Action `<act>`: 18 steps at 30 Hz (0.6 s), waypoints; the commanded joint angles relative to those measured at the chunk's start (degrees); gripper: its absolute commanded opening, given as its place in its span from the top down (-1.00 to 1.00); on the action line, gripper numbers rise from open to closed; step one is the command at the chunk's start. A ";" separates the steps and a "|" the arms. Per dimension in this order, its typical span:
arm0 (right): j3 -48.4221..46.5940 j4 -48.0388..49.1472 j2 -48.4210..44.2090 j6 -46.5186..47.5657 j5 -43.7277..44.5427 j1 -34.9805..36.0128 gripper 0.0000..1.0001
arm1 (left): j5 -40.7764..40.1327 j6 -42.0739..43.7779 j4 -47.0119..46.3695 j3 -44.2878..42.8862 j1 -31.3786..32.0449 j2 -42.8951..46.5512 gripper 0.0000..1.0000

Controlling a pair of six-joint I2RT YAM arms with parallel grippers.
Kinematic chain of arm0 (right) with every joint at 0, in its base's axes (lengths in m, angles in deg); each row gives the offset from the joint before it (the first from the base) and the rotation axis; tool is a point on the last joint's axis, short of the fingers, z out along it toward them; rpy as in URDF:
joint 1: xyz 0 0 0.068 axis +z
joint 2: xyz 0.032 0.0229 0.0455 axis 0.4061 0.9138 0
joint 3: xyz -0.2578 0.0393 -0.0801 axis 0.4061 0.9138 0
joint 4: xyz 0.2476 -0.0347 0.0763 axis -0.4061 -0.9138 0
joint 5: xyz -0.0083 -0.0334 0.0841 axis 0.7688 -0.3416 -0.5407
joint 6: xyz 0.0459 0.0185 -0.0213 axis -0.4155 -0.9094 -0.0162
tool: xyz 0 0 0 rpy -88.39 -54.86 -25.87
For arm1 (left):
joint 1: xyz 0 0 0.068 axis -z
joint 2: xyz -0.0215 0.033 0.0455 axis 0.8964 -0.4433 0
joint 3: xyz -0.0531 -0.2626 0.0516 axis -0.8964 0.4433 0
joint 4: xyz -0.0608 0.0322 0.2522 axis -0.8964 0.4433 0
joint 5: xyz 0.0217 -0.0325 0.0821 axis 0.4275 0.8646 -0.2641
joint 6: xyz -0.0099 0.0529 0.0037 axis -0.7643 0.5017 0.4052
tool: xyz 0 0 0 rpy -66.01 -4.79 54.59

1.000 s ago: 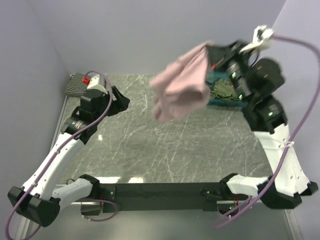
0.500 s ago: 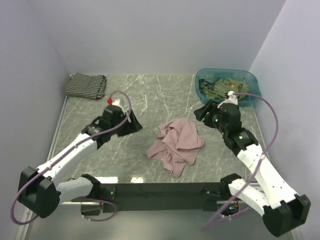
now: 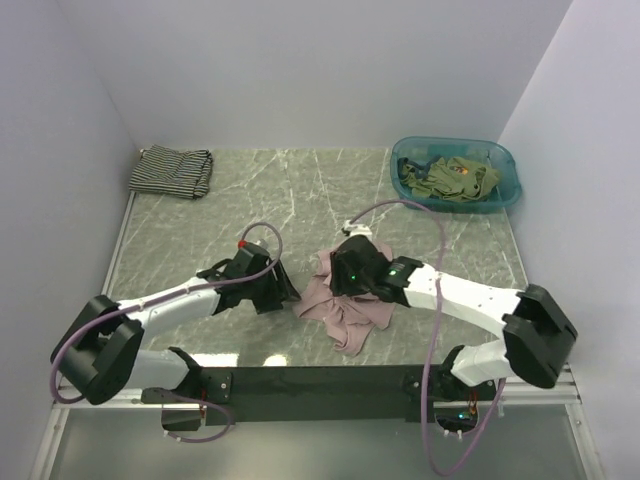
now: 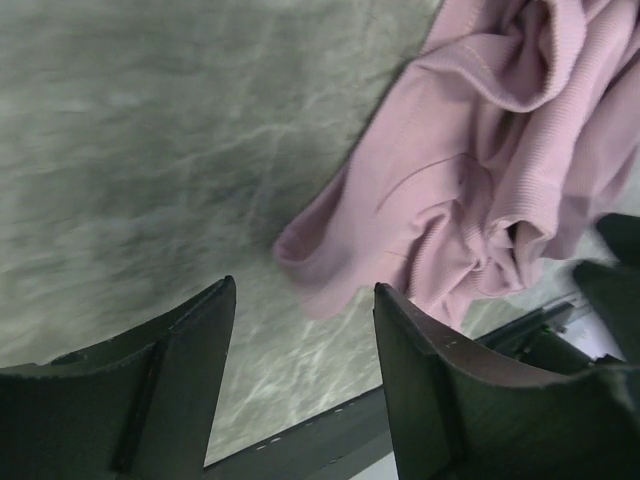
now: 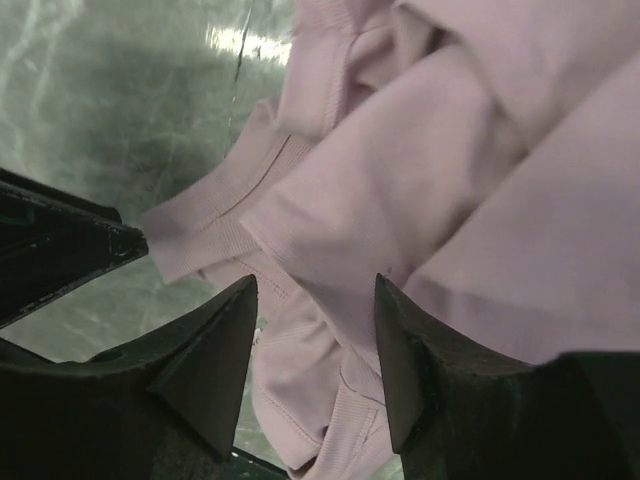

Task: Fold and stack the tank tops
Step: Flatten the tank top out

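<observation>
A dusty pink tank top [image 3: 345,322] lies crumpled on the marble table near the front middle. My left gripper [image 3: 286,290] sits low at its left edge, open, with a pink corner [image 4: 305,262] just beyond the fingertips [image 4: 304,290]. My right gripper [image 3: 338,284] hovers over the heap, open, with pink folds [image 5: 430,150] between and below its fingers [image 5: 315,282] and nothing pinched. A striped tank top [image 3: 172,171] lies folded at the back left. Olive green tank tops [image 3: 455,180] fill the teal basin.
The teal basin [image 3: 400,165] stands at the back right by the wall. The black rail [image 3: 320,380] with the arm bases runs along the table's front edge, close in front of the pink heap. The left gripper's finger [image 5: 60,250] shows at the left of the right wrist view.
The right gripper held the pink top in the air, let it drop onto the table, opened and came down over it. The left arm swung forward and right to the top's left edge.
</observation>
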 commanded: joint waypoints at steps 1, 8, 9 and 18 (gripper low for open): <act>-4.95 1.03 2.73 3.10 3.79 2.79 -0.16 | 2.27 -3.11 -7.10 0.30 0.86 -1.36 -0.28; -9.88 -2.83 10.72 4.15 10.03 7.98 -0.23 | 1.84 -4.43 -5.89 -0.32 2.00 -4.61 -0.27; -10.23 -3.45 11.52 4.24 10.12 8.42 -0.24 | 1.05 -4.60 -5.45 -0.49 2.09 -4.79 -0.27; -15.77 -13.90 17.42 1.17 21.01 8.25 0.34 | 0.34 -5.14 -5.35 -2.42 2.36 -9.44 0.15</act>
